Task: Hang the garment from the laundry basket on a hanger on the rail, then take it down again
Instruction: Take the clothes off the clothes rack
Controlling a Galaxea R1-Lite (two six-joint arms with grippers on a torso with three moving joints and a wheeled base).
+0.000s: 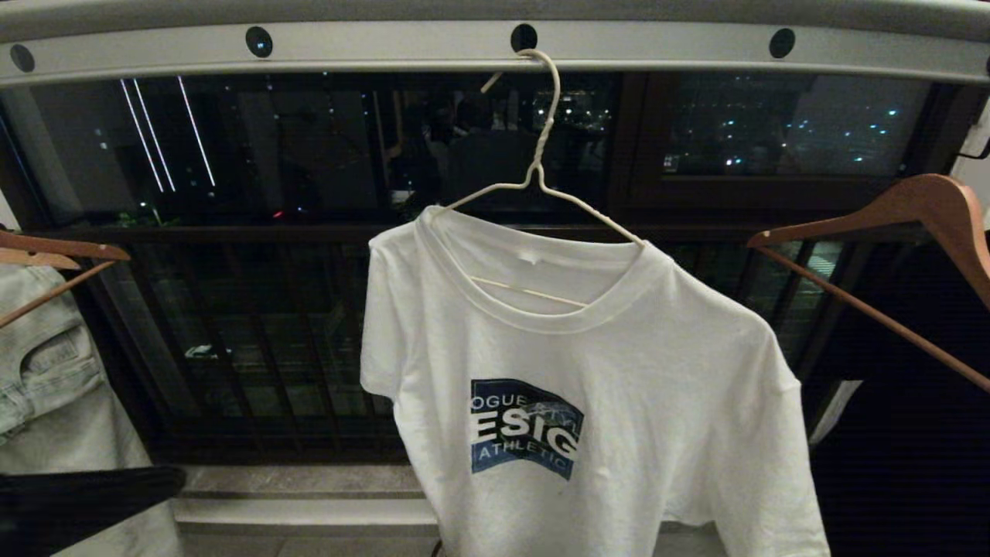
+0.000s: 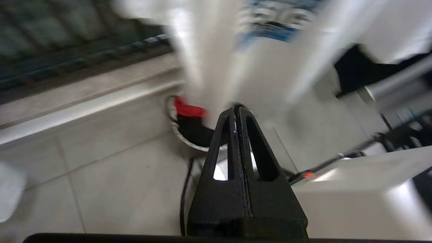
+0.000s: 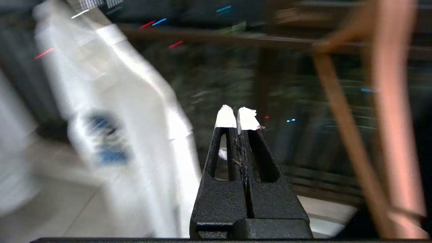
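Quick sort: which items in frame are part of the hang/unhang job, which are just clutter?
Job: T-shirt, wire hanger, rail, laundry basket.
Clutter: wooden hangers, jeans, red cloth, balcony railing.

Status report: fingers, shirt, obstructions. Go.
Left gripper shut, empty, in mid-air in front of the jeans. Right gripper shut, empty. T-shirt on wire hanger, hooked on rail. Wooden hanger alongside, apart.

Dark windows (image 1: pixel 773 131) show scattered city lights at night. Below them runs a dark barred railing (image 1: pixel 255 348), and below the railing a pale stone ledge (image 1: pixel 309 495) meets a light tiled floor (image 2: pixel 101 182).
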